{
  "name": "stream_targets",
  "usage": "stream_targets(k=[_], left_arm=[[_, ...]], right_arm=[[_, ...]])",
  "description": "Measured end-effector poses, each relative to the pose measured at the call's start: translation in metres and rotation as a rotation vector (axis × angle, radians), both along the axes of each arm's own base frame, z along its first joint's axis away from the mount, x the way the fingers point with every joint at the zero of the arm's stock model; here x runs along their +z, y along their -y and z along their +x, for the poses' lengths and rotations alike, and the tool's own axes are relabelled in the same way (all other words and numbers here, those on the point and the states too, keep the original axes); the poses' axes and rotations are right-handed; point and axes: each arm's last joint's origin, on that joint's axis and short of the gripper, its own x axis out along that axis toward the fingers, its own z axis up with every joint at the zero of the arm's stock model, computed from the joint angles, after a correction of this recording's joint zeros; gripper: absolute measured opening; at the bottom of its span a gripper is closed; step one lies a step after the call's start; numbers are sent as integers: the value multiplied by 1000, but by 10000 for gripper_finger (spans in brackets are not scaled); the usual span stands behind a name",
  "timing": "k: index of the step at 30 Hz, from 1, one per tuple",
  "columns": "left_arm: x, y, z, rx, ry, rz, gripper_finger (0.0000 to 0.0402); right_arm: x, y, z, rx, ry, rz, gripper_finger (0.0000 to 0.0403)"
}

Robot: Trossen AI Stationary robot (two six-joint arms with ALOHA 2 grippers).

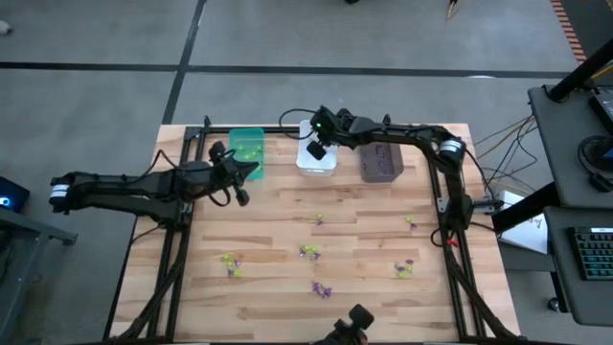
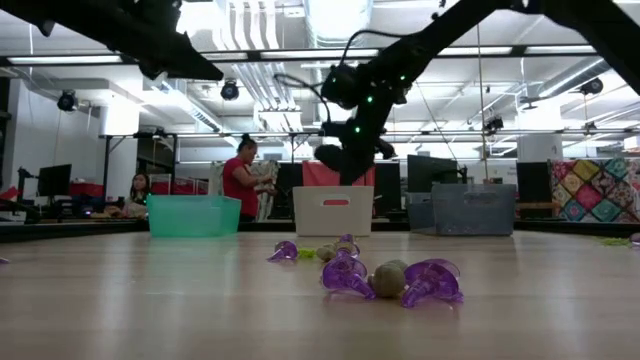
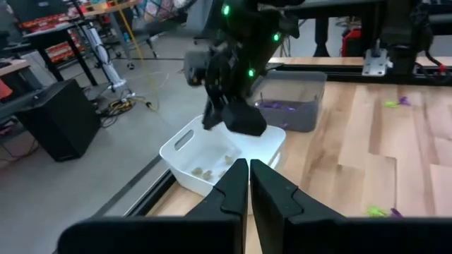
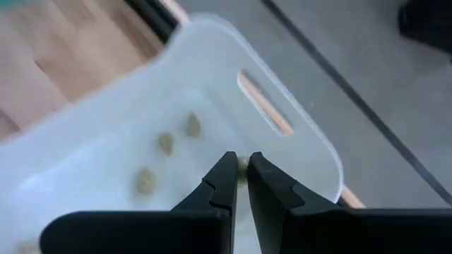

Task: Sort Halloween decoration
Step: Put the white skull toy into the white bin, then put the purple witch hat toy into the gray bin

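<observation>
Spiky plastic Halloween decoration, purple and yellow-green, lies scattered over the near half of the wooden-plank table; the left gripper, fingers nearly closed and empty, hangs by the translucent green bin; the right gripper, jaws narrow with a small greyish piece between them, hovers over the smooth white bin at the far edge, beside the grey bin

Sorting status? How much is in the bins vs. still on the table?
Partly done. The white rectangular bin holds a few greyish trinkets, and the dark grey rectangular bin holds purple ones.

In hand: the right pincer is over the white bin, nearly closed around a small greyish piece. The left pincer sits shut near the green bin.

Left: scattered purple and yellow-green trinkets across the wooden table.
</observation>
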Motion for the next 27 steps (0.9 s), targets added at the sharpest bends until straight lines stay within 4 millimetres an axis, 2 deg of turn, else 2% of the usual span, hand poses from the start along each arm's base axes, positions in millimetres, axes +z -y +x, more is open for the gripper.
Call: stream_targets(k=[4, 9, 18, 23, 27], left_arm=[[-3, -2, 2, 9, -4, -6, 0], [-5, -2, 5, 11, -10, -21, 0], [-11, -2, 12, 18, -30, -49, 0], [-16, -2, 16, 31, -32, -94, 0], [-21, -3, 21, 46, -33, -139, 0]], right_arm=[[-5, 5, 5, -5, -20, 16, 29], [-5, 5, 5, -10, -21, 21, 59], [16, 0, 1, 11, 12, 2, 93], [39, -16, -4, 81, 43, 41, 88], [54, -40, -9, 147, 21, 81, 81]])
